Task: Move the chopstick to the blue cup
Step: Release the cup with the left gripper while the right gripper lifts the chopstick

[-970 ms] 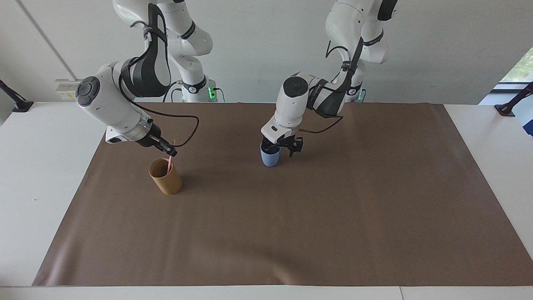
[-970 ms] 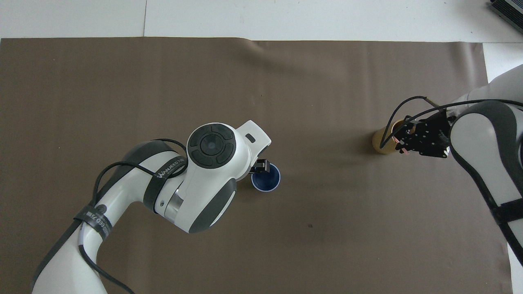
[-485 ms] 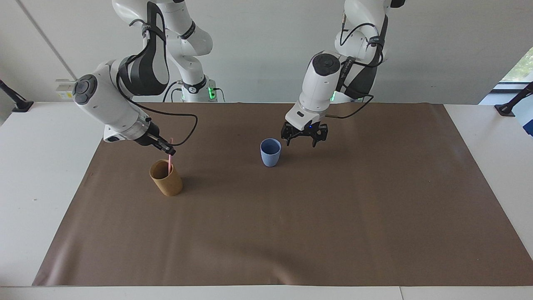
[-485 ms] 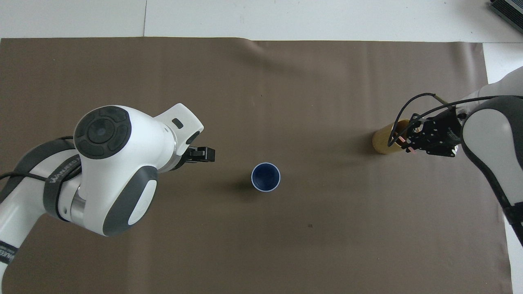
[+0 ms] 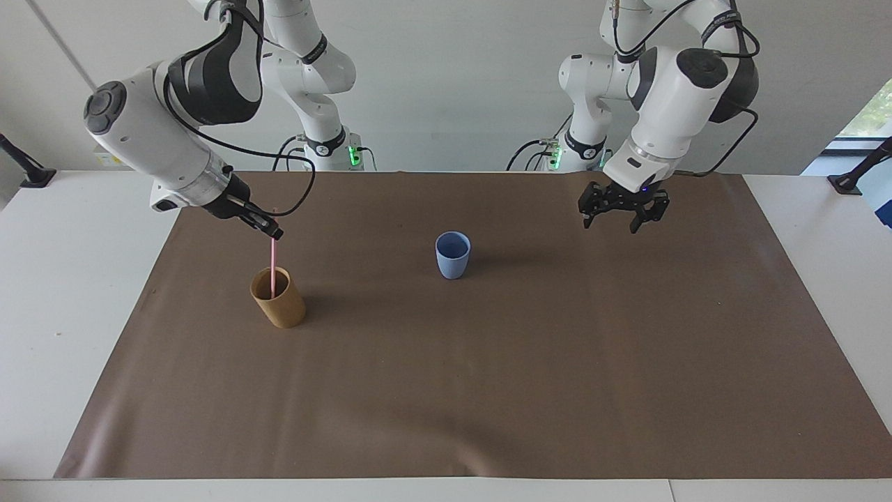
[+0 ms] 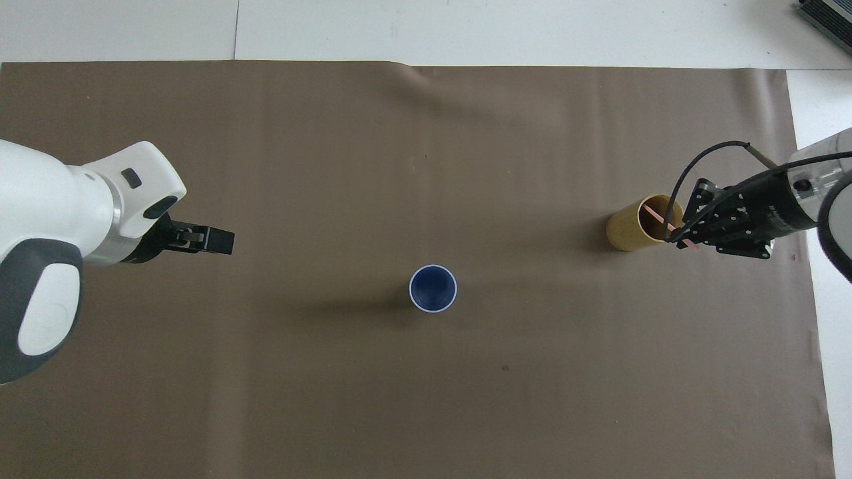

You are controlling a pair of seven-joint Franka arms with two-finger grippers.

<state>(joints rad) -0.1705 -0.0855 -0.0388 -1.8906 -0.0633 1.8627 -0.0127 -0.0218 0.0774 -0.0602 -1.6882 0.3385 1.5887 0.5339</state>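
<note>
A thin pink chopstick [image 5: 273, 256] [image 6: 655, 218] stands nearly upright, its lower end still inside the tan cup [image 5: 279, 298] [image 6: 640, 222]. My right gripper [image 5: 277, 234] [image 6: 685, 242] is shut on the chopstick's top end, above that cup. The small blue cup [image 5: 452, 255] [image 6: 432, 288] stands upright and alone in the middle of the mat, nothing in it. My left gripper [image 5: 621, 215] [image 6: 223, 241] hangs open and holds nothing, over the mat toward the left arm's end, well apart from the blue cup.
A brown mat [image 5: 488, 390] [image 6: 399, 166] covers most of the white table [image 5: 63, 293]. Only the two cups stand on it. Black clamps sit at the table's corners nearest the robots.
My right gripper has risen, drawing the chopstick partway up out of the tan cup. My left gripper left the blue cup and swung up toward the left arm's end.
</note>
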